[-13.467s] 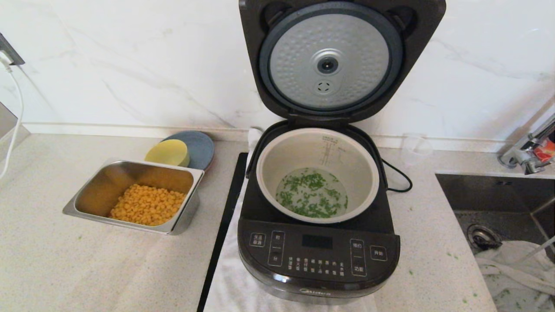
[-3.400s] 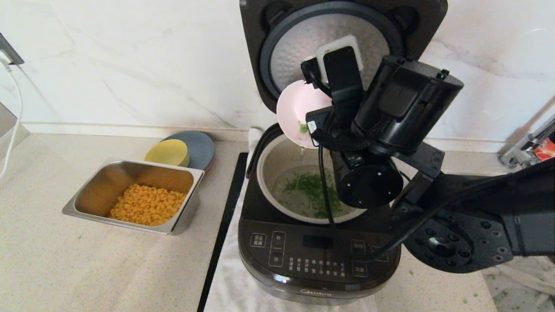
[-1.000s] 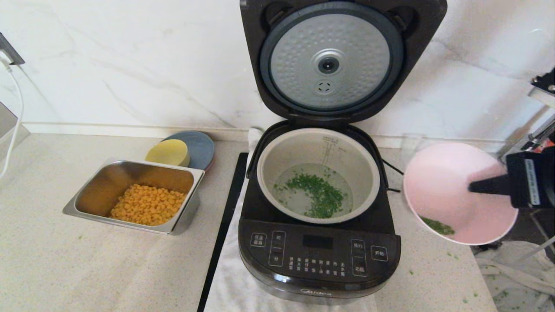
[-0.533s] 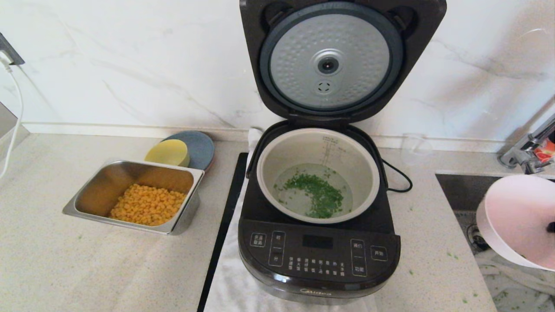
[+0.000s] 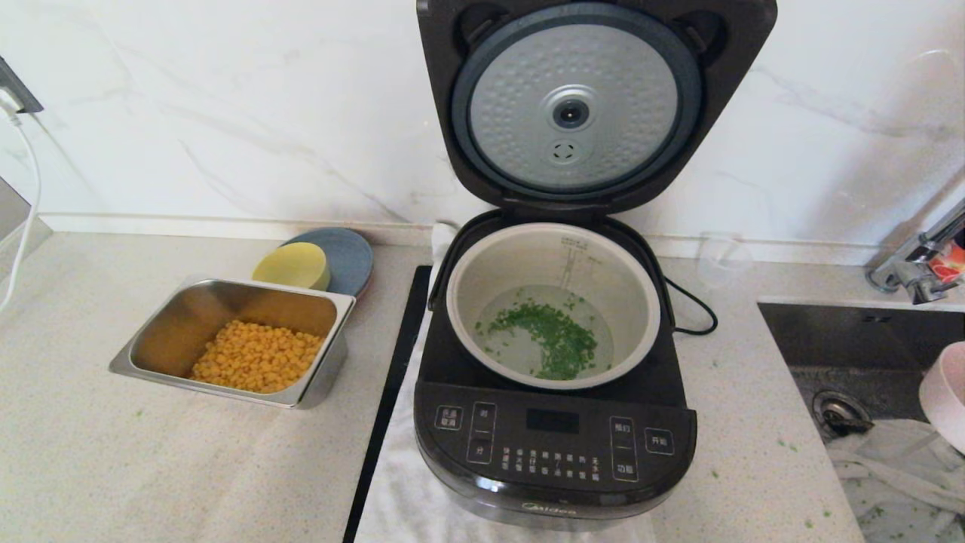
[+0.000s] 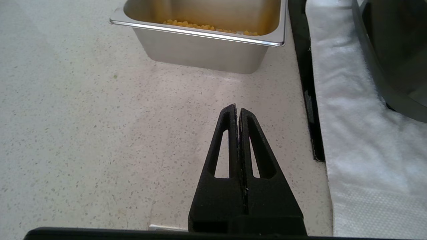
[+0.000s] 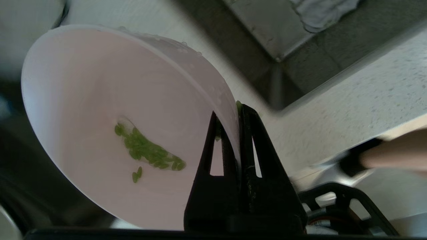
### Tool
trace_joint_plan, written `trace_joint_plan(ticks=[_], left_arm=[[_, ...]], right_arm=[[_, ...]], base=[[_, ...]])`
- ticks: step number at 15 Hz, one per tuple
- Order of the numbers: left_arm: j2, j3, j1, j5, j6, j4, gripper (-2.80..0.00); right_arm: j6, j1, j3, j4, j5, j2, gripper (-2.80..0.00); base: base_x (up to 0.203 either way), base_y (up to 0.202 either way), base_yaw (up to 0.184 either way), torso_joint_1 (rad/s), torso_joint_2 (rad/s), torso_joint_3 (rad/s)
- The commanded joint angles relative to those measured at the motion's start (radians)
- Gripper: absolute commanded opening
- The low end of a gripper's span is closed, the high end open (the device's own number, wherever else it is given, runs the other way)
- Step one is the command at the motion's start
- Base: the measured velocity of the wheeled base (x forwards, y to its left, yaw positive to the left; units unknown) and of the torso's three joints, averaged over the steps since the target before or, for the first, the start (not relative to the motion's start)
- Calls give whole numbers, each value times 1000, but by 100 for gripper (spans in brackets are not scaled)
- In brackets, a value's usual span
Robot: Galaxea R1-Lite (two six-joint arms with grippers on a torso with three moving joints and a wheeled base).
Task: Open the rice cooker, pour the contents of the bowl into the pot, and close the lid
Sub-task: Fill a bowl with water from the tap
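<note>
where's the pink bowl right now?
The bowl is at the far right edge of the head view, over the sink, right of the rice cooker. The right gripper is clamped on its rim, a few green bits left inside.

My head camera looks down at the counter (image 5: 151,467); both wrist cameras sit close behind their hands, the left sharing the corn tray (image 5: 234,343).
</note>
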Motion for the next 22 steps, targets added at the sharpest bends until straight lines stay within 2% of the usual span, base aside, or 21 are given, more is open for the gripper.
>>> trace_joint_plan(ticks=[1, 5, 7, 9, 15, 22], left_arm=[[-1, 8, 0, 1, 1, 0, -280], [-1, 8, 0, 1, 1, 0, -280], [-1, 8, 0, 1, 0, 0, -280], [-1, 8, 0, 1, 0, 0, -280], [-1, 8, 0, 1, 0, 0, -280], [-1, 8, 0, 1, 0, 0, -280]], right_arm=[[-48, -181, -10, -22, 61, 200, -280], [-124, -385, -94, -63, 119, 422, -280], [-140, -450, -159, -67, 136, 501, -280], [-143, -477, -208, -69, 151, 550, -280], [-139, -470, -302, -68, 214, 602, -280], [-103, -399, -424, -71, 219, 652, -280]], base=[[0, 0, 0, 0, 0, 0], [0, 0, 0, 0, 0, 0], [0, 0, 0, 0, 0, 0], [0, 0, 0, 0, 0, 0], [0, 0, 0, 0, 0, 0], [0, 0, 0, 0, 0, 0]])
